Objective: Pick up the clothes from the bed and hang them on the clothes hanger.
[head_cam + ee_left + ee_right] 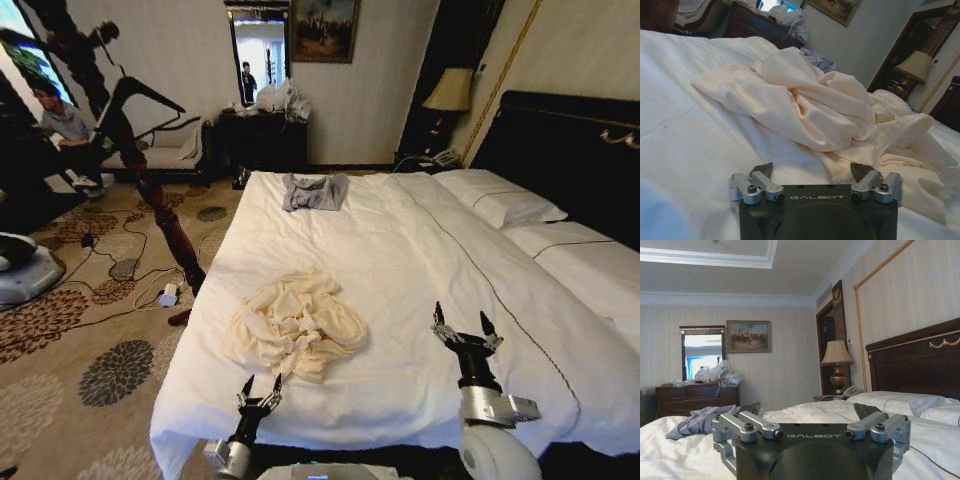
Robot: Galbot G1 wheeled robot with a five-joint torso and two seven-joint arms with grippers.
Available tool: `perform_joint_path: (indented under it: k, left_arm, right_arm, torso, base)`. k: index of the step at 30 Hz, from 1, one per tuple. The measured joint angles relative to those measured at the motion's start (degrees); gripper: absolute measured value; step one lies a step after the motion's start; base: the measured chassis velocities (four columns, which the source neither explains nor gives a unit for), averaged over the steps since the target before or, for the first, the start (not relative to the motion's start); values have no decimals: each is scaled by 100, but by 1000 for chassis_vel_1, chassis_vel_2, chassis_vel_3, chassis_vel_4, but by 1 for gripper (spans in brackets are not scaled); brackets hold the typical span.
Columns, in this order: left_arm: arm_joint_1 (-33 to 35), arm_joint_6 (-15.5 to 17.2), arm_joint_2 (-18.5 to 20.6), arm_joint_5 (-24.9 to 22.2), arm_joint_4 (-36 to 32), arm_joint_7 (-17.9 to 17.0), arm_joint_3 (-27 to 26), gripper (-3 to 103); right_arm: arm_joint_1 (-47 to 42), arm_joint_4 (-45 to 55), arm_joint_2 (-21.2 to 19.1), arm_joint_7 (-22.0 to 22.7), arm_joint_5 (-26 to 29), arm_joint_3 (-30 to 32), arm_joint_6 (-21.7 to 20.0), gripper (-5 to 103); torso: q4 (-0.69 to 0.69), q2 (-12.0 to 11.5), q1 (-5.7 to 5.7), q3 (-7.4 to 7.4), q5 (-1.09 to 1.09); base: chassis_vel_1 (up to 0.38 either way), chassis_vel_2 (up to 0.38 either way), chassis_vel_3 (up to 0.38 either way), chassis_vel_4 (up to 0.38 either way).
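The clothes [295, 325] lie in a crumpled cream-yellow heap on the near left part of the bed [400, 260]. My left gripper [261, 383] is open, low over the sheet just in front of the heap. In the left wrist view its open fingers [762, 171] point at the clothes [810, 105], a short gap away. My right gripper [461, 320] is open above bare sheet to the right of the heap, and nothing is between its fingers [865, 411]. A black clothes hanger [150, 93] hangs on the dark coat stand [160, 210] left of the bed.
A smaller grey garment [313, 192] lies at the bed's far end. White pillows [500, 198] and the black headboard [570, 150] are to the right. Cables and a plug block [167, 295] lie on the patterned carpet by the stand's foot. A dresser [262, 135] stands against the far wall.
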Motion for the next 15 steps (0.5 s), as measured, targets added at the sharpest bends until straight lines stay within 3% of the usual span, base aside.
perform_joint_path:
  k: [1,4,5,7,8,10,12,13,14,15]
  left_arm:
    - [0,0,0,0,0,0,0,88]
    - [94,-9,-4,111,-187,2,-14,72]
    - [94,-9,-4,111,-187,2,-14,72]
    - [183,-11,-26,175,-354,4,-71,66]
    - [243,-8,-24,225,-450,10,-100,56]
    - [295,-7,40,315,-511,23,-148,56]
    - [380,-47,192,542,-576,64,-238,66]
    - [418,-116,290,753,-592,90,-284,66]
    - [445,-208,398,1026,-596,103,-345,76]
    - [463,-302,480,1272,-598,111,-390,76]
  right_arm:
    - [0,0,0,0,0,0,0,100]
    - [10,1,-3,0,1,8,1,100]
    - [10,1,-3,0,1,8,1,100]
    - [18,11,-14,7,26,38,1,100]
    - [18,11,-21,18,43,52,1,100]
    - [18,10,-28,23,55,63,1,100]
    - [23,4,-35,31,70,76,1,100]
    - [26,4,-35,34,73,82,1,100]
    - [29,3,-34,39,77,87,2,100]
    - [29,2,-33,41,80,89,2,100]
  torso:
    - [0,0,0,0,0]
    - [-2,0,0,0,-6]
    - [-2,0,0,0,-6]
    - [0,0,0,0,-21]
    - [0,0,0,0,-23]
    - [0,0,0,0,-21]
    - [0,0,0,0,-12]
    - [0,0,0,0,-13]
    - [0,0,0,0,-13]
    - [0,0,0,0,-11]
  base:
    - [0,0,0,0]
    - [0,0,0,0]
    - [0,0,0,0]
    - [0,0,0,0]
    - [0,0,0,0]
    - [0,0,0,0]
    - [0,0,0,0]
    - [0,0,0,0]
    - [0,0,0,0]
    - [0,0,0,0]
